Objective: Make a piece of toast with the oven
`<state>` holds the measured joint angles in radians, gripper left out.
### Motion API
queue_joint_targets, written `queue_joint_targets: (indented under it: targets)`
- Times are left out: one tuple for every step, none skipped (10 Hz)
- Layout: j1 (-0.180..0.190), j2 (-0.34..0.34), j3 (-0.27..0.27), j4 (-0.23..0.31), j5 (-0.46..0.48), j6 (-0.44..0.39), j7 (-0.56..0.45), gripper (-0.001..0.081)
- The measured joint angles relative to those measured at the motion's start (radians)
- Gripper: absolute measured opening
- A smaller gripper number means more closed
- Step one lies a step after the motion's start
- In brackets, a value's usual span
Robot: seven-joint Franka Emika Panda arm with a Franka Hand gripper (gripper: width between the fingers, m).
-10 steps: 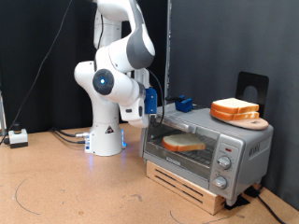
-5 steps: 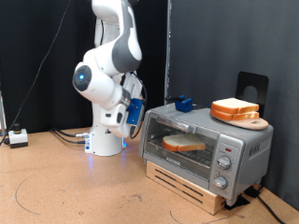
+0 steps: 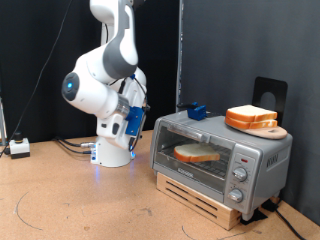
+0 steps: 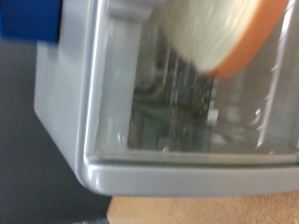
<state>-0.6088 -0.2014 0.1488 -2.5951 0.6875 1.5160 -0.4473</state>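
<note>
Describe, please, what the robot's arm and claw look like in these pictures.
The arm is glossy white with rounded, bulbous joints, a round blue-lit cap on one joint and a white pedestal base. A blue part and dark cables sit by its wrist. The claw itself cannot be made out clearly.

wrist view: blurred | oven cut off by edges | pincer: fingers hidden, state unclear

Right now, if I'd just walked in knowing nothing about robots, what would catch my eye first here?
Probably the big white robot arm at the exterior view's left, folded over its base. Next, the silver oven at the right, door closed, with the piece of toast lying on its rack behind the glass. On the oven's roof, more bread slices sit stacked on a wooden board.
</note>
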Motion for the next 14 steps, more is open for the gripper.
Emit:
queue_joint_targets:
  targets:
    - [-0.014,0.037,-0.020,0.032,0.004,-0.028,0.014,0.0810]
    - [-0.026,0.078,-0.036,0.071,-0.004,-0.061,0.020,0.0810]
    - [-0.035,0.121,-0.048,0.114,-0.030,-0.084,0.020,0.0810]
    - [-0.039,0.162,-0.055,0.157,-0.076,-0.098,0.006,0.0810]
    - [-0.041,0.199,-0.060,0.199,-0.118,-0.102,-0.012,0.0810]
    - [-0.045,0.235,-0.065,0.237,-0.139,-0.102,-0.026,0.0810]
    - [-0.048,0.261,-0.070,0.261,-0.141,-0.045,-0.044,0.0810]
    - [-0.050,0.271,-0.070,0.267,-0.140,-0.008,-0.055,0.0810]
    - [-0.050,0.272,-0.070,0.267,-0.141,-0.021,-0.054,0.0810]
    - [-0.050,0.278,-0.070,0.273,-0.139,-0.086,-0.037,0.0810]
    - [-0.049,0.292,-0.069,0.284,-0.110,-0.146,0.014,0.0810]
    - [-0.048,0.317,-0.062,0.298,-0.061,-0.160,0.054,0.0810]
    - [-0.044,0.351,-0.052,0.320,-0.025,-0.160,0.072,0.0810]
    - [-0.041,0.388,-0.043,0.345,0.003,-0.158,0.077,0.0810]
